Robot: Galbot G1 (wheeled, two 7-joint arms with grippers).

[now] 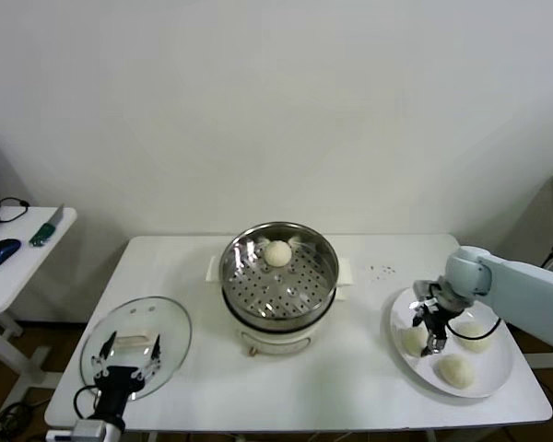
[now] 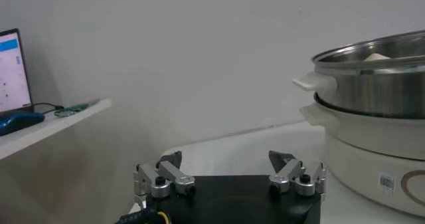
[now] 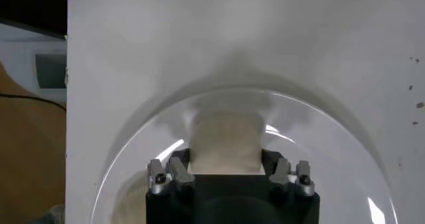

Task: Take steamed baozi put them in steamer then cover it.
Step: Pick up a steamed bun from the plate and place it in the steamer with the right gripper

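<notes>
My right gripper (image 1: 429, 337) is down on the white plate (image 1: 494, 379) at the table's right end, closing on a cream-white steamed baozi (image 3: 225, 141). In the right wrist view the bun is between both fingers (image 3: 178, 166). In the head view that baozi (image 1: 412, 340) lies partly behind the gripper, and two more (image 1: 473, 333) (image 1: 455, 370) rest on the plate. One baozi (image 1: 277, 252) lies at the back of the shiny steamer (image 1: 278, 276). The glass cover (image 1: 136, 346) lies flat at front left, with my left gripper (image 1: 127, 363) open above it.
The steamer sits on a white pot base (image 1: 275, 343) at the table's middle; the left wrist view shows its steel wall (image 2: 372, 79) close by. A side table (image 1: 18, 258) with a mouse stands at the left. A few dark crumbs (image 1: 382, 270) lie behind the plate.
</notes>
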